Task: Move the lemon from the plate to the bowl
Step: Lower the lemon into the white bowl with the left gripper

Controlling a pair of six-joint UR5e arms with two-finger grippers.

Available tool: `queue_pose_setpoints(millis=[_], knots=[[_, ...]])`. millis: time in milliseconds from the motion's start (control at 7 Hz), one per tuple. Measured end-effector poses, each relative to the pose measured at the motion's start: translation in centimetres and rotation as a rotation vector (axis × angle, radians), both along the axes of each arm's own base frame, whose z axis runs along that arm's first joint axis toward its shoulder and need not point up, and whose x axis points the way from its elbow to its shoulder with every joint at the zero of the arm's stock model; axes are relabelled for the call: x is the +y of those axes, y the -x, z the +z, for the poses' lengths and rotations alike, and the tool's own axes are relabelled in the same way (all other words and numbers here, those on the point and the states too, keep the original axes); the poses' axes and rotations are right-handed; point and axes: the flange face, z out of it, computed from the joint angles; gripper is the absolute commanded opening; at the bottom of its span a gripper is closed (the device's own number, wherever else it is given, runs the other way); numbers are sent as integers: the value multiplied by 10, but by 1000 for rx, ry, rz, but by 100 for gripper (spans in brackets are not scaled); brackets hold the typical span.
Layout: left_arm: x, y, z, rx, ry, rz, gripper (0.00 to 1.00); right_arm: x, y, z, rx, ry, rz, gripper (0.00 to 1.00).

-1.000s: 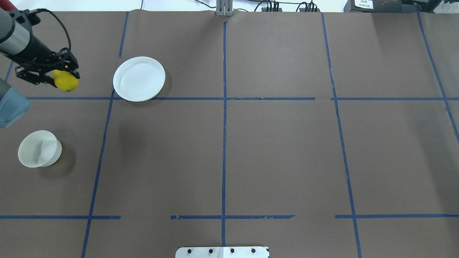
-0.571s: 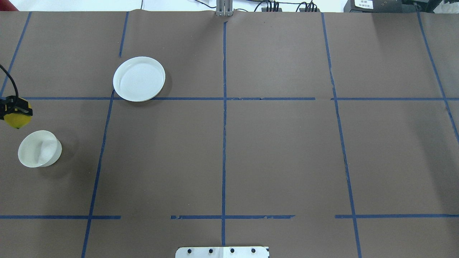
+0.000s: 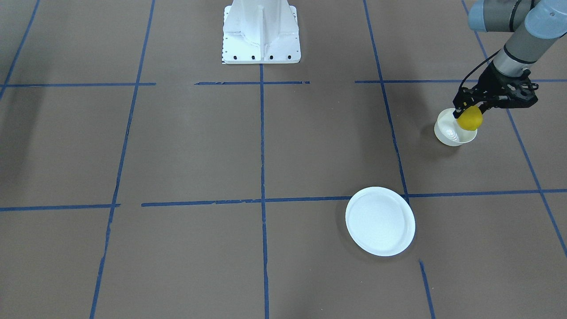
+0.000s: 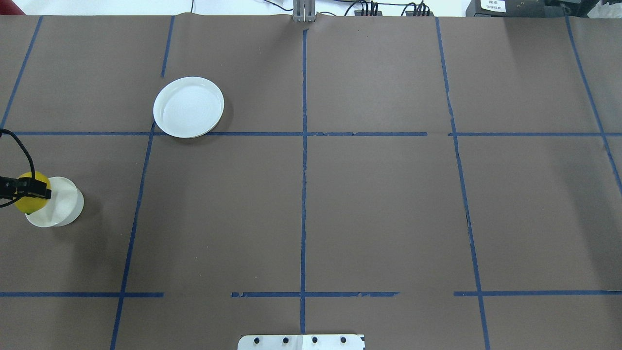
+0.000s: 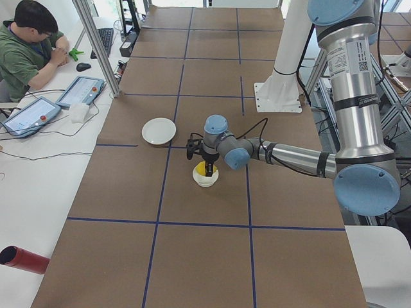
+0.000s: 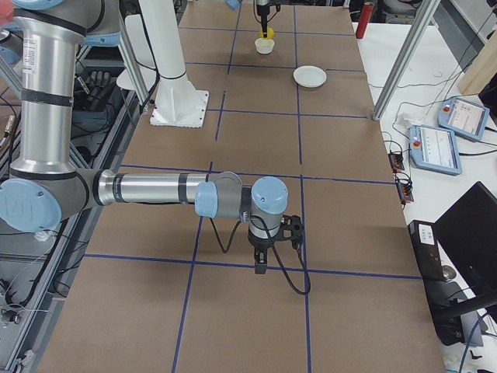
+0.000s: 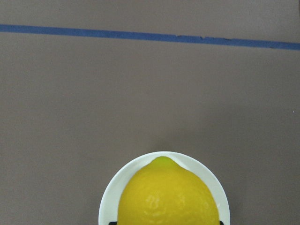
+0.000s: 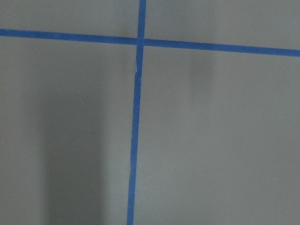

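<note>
- From across the table: shows the left pincer [image 3: 468, 111] clamped on the lemon [image 3: 470, 119], with the bowl [image 3: 444, 131] directly beneath and the fruit overlapping its rim. Puts the plate [image 3: 380, 220] well apart from the pincer, toward the camera.
- From overhead: catches only the pincer's dark fingertips [image 4: 34, 188] pressed on the lemon over the bowl's outer side. Cuts the arm off at the frame edge, unlike the front view.
- From the table's left end: takes in the whole near arm, with the lemon hanging at the bowl's mouth; cannot settle whether touching. Adds an operator [image 5: 29, 51] seated far beyond the plate and a red cylinder [image 5: 19, 258] on the white bench, well off to the pincer's other side.
- From the right end: gives the right pincer [image 6: 261, 264] pointing down over brown paper [image 6: 349, 225], far from the dishes; cannot tell whether open or closed.
- From the left wrist: looks past the lemon's greenish tip to the bowl rim ringing it below, with blue tape [image 7: 150, 36] far ahead.
- From the right wrist: offers only brown paper and crossing tape beneath.
</note>
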Motion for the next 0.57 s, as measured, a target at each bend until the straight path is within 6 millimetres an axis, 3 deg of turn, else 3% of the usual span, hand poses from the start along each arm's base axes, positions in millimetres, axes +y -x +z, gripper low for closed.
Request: queue_pose_setpoints(millis=[143, 429, 571], knots=[[2, -4, 2, -1, 4, 10, 24, 0, 0, 0, 0, 0, 0, 100], [0, -9, 4, -4, 8, 19, 76, 0, 0, 0, 0, 0, 0, 100], [-2, -11, 7, -6, 11, 20, 85, 0, 0, 0, 0, 0, 0, 100]])
